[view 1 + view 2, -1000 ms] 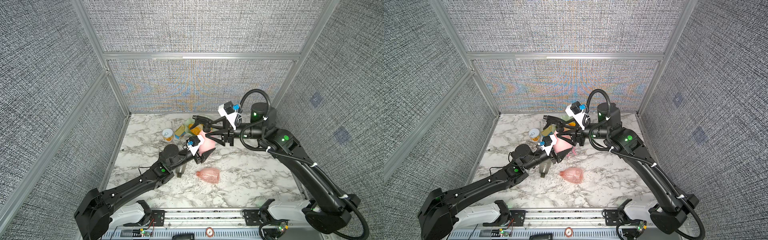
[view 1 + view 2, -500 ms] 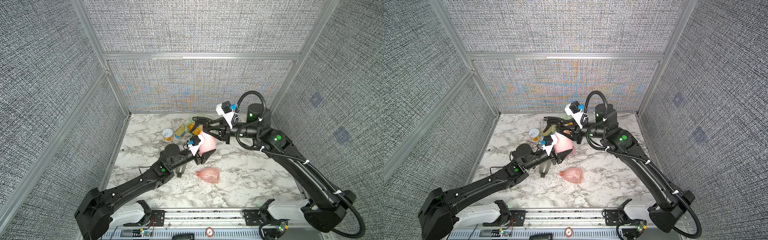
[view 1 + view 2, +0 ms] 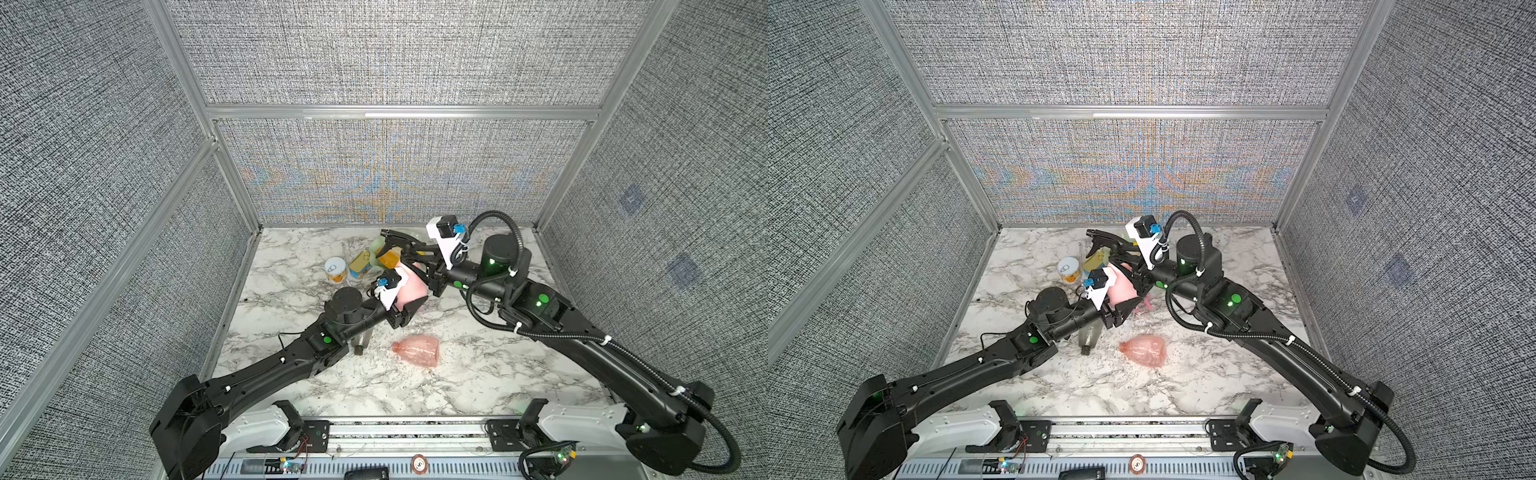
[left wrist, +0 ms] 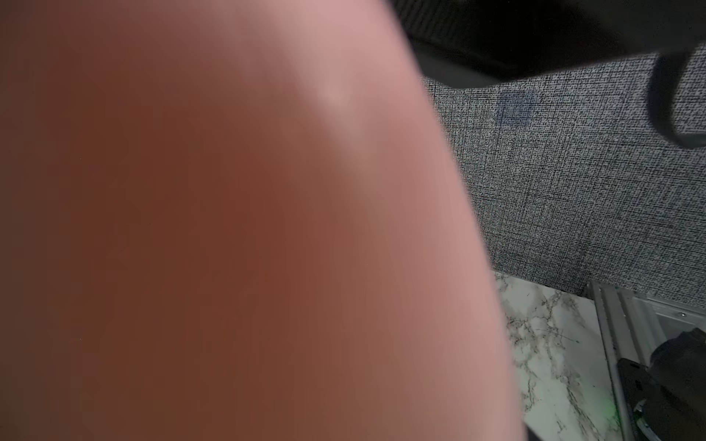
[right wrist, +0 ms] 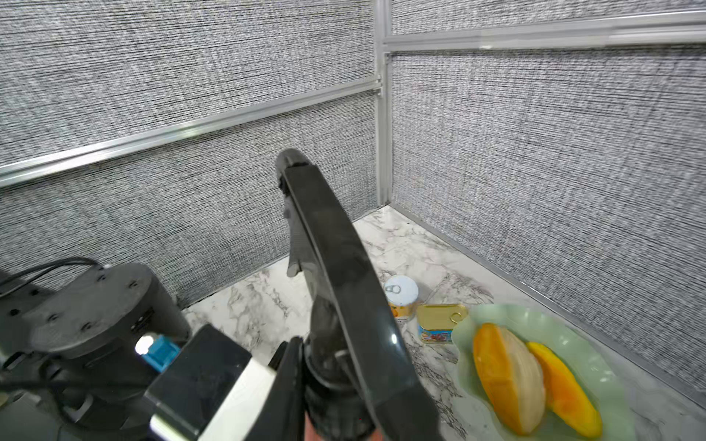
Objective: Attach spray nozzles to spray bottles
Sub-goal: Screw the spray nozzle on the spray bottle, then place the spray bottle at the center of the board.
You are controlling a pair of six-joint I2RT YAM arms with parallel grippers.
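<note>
My left gripper (image 3: 406, 306) (image 3: 1122, 311) is shut on the opaque pastel pink spray bottle (image 3: 410, 287) (image 3: 1121, 287) and holds it above the table. The bottle's body (image 4: 229, 229) fills the left wrist view and hides the fingers there. A black spray nozzle (image 3: 395, 239) (image 3: 1104, 239) (image 5: 336, 275) sits on its neck. My right gripper (image 3: 415, 259) (image 3: 1126, 258) (image 5: 336, 389) is shut on the nozzle's collar. A clear pink spray bottle (image 3: 417, 351) (image 3: 1144, 351) lies on its side on the marble. A smoky grey spray bottle (image 3: 362, 338) (image 3: 1089, 337) lies partly under my left arm.
Behind the held bottle stand a round tin can (image 3: 336, 270) (image 5: 401, 292), a rectangular tin (image 3: 360, 264) (image 5: 439, 320) and a pale green plate (image 3: 378, 246) (image 5: 596, 366) with mango slices. Fabric walls enclose the table on three sides.
My right gripper's jaws, wide open around the black nozzle a second ago, have shut on it. The right wrist shifted slightly towards the bottle. The left arm held still.
</note>
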